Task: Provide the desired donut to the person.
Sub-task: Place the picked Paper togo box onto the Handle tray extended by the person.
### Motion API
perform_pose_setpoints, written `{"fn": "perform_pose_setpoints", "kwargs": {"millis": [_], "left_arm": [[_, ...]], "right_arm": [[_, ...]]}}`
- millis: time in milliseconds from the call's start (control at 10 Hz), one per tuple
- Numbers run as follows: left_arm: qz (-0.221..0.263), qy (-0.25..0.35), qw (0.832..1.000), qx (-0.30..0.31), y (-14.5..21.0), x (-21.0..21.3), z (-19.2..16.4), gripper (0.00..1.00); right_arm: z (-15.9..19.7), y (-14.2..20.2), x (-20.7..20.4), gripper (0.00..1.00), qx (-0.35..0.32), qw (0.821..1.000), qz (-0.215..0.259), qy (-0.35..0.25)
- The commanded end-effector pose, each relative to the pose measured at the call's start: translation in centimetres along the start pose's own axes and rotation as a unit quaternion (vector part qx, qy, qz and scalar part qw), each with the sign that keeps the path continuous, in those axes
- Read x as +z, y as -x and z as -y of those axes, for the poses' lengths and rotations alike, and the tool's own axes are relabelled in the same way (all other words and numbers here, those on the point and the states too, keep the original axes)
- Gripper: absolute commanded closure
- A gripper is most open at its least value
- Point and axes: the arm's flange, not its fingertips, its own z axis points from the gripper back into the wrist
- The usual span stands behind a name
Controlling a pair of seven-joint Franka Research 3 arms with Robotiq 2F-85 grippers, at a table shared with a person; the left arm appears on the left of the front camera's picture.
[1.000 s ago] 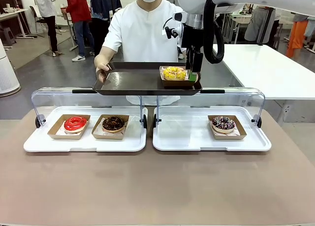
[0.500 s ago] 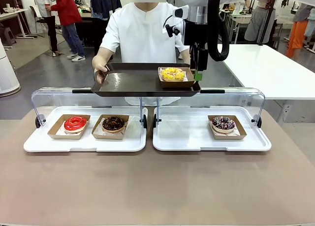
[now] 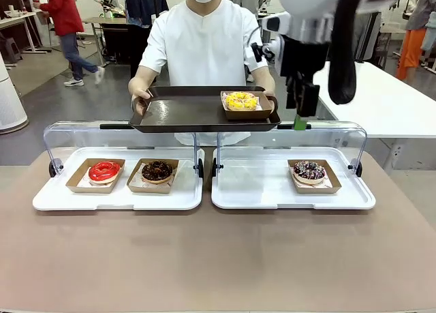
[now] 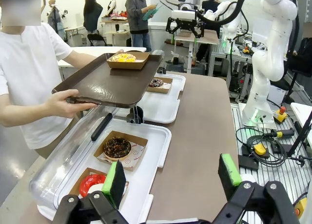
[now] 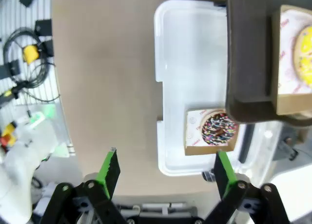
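I read the right gripper [image 5: 166,169] as spread wide and holding nothing, just off the right edge of the brown tray [image 3: 184,115]. The yellow donut [image 3: 241,100] sits boxed on that tray, in the hands of the person [image 3: 204,47]. I judge the handover made; the next move is to pull clear. The tray edge and the clear cover [image 3: 327,127] are near, with free room to the right. The left gripper [image 4: 171,177] is likewise spread and empty.

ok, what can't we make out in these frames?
Right wrist view: yellow donut cut off by the right edge; brown tray covers part of the sprinkled donut's box.
Left wrist view: red donut partly behind the left end effector.
Front view: right end effector seen side-on, its opening unreadable there.
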Motion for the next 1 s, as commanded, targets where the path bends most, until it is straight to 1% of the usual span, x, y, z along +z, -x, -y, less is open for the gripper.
{"fn": "perform_pose_setpoints", "kwargs": {"millis": [0,100,300,400,500,900], "left_arm": [[0.003,0.001,1.0,-0.002,-0.1,0.2,0.2,0.0],[0.003,0.001,1.0,-0.002,-0.1,0.2,0.2,0.0],[0.003,0.001,1.0,-0.002,-0.1,0.2,0.2,0.0],[0.003,0.001,1.0,-0.002,-0.1,0.2,0.2,0.0],[0.003,0.001,1.0,-0.002,-0.1,0.2,0.2,0.0],[0.003,0.001,1.0,-0.002,-0.1,0.2,0.2,0.0]], "right_arm": [[-1.1,1.8,-2.3,0.0,-0.011,0.998,0.041,0.036],[-1.1,2.0,-3.2,0.0,-0.012,0.998,0.043,0.04],[-0.4,1.9,-4.3,0.0,-0.021,0.999,0.041,0.027],[0.0,1.9,-4.4,0.0,-0.015,0.999,0.037,0.027],[-0.3,2.3,-3.8,0.0,-0.022,0.999,0.026,0.032],[-0.3,2.3,-3.8,0.0,-0.022,0.999,0.026,0.032]]}}
